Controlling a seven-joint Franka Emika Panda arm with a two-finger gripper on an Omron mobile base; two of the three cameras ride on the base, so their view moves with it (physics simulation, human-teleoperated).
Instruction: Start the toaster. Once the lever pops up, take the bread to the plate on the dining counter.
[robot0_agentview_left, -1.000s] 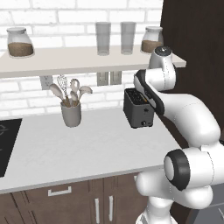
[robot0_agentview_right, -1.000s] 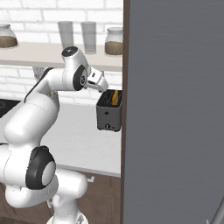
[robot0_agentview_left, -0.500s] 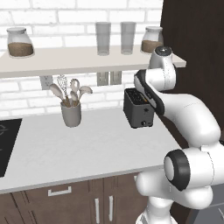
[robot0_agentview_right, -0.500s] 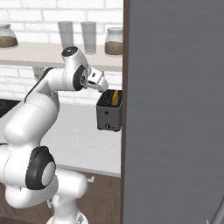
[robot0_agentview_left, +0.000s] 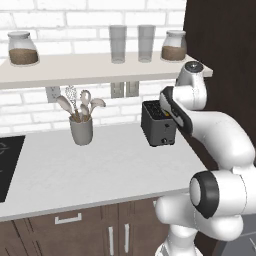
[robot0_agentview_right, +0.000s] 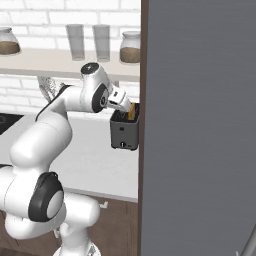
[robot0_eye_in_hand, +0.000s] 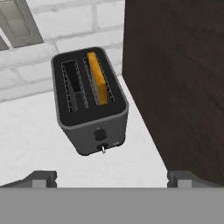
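While the hand (robot0_eye_in_hand: 111, 175) hovers above the toaster (robot0_eye_in_hand: 89, 99), its fingers spread wide and holding nothing, the bread (robot0_eye_in_hand: 97, 78) stands in the slot nearer the dark cabinet (robot0_eye_in_hand: 175, 78). Toaster sits on the white bench (robot0_agentview_left: 100, 165) beside that cabinet.

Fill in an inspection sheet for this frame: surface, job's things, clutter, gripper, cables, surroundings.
Surface: white worktop along the brick wall.
Job's things: black toaster upright beside a dark panel; bread stands in its right-hand slot, the other slot empty.
Clutter: grey utensil cup left of the toaster.
Gripper: gripper open, above the toaster's front, holding nothing.
Cables: nothing seen.
Surroundings: shelf with jars and glasses; wall outlets.
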